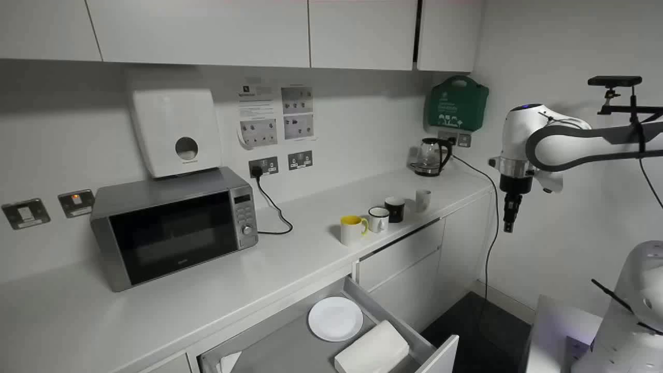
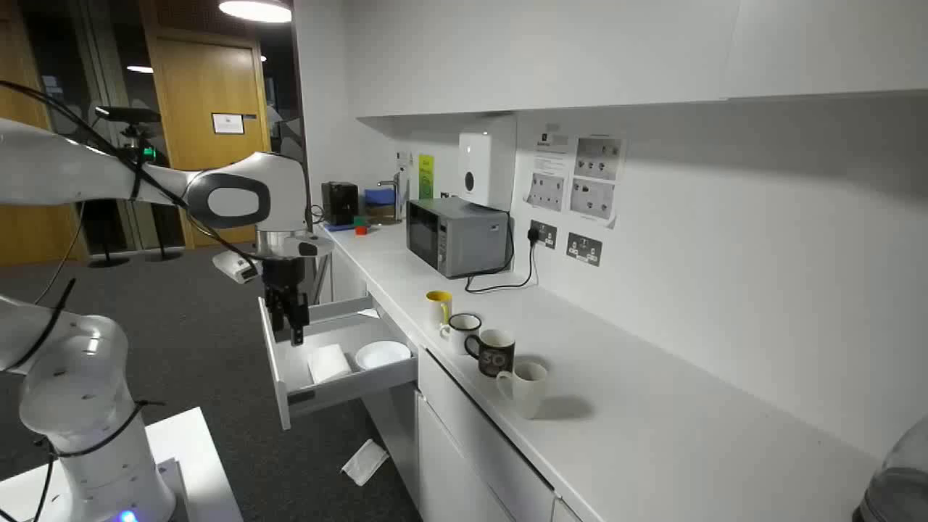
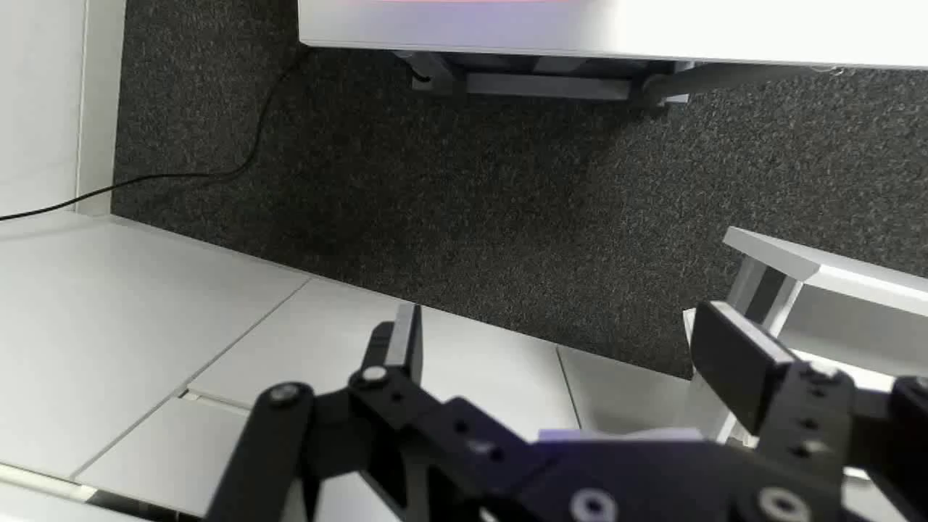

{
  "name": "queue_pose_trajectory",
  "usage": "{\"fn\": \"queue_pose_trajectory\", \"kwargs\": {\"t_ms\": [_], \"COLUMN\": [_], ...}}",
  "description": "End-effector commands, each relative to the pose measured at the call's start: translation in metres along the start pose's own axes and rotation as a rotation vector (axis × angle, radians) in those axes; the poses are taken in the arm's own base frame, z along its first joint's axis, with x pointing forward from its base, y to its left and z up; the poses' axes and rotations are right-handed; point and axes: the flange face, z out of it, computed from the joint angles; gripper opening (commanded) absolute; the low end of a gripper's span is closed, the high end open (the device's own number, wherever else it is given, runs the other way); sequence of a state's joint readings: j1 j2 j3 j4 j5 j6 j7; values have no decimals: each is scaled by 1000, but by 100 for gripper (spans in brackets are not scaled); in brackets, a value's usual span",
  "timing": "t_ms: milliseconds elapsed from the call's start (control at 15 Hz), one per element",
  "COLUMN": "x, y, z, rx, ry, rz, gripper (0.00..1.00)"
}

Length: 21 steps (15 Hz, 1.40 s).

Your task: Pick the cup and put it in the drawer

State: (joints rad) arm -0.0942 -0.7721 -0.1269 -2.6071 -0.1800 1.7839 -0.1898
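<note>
Our jaws stand wide apart, gripping nothing. We judge the task all ahead: drawer [image 1: 290, 344] out, but the yellow cup [image 1: 352, 233] stands on the bench [image 1: 290, 256]; picking and placing remain.

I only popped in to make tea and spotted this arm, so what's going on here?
A robot arm is meant to put the yellow-handled cup in the drawer, but has not yet picked it up. Its gripper hangs open, holding nothing. The cup stands upright on the counter, in a row with three other mugs. The drawer is pulled out, with a white plate and a white block inside.
</note>
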Motion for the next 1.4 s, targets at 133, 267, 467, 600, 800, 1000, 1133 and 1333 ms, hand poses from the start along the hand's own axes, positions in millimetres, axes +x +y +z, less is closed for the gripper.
{"fn": "queue_pose_trajectory", "kwargs": {"t_ms": [133,267,467,600,800,1000,1133,1333], "x": [0,0,0,5,17,36,54,86], "y": [0,0,0,-4,-15,-31,-42,-60], "z": [-1,-1,-1,-3,-9,-16,-20,-27], "rx": [0,0,0,27,129,209,242,235], "ry": [-1,-1,-1,2,21,69,122,204], "rz": [0,0,0,42,155,211,214,186], "gripper": [100,100,100,100,100,100,100,100]}}
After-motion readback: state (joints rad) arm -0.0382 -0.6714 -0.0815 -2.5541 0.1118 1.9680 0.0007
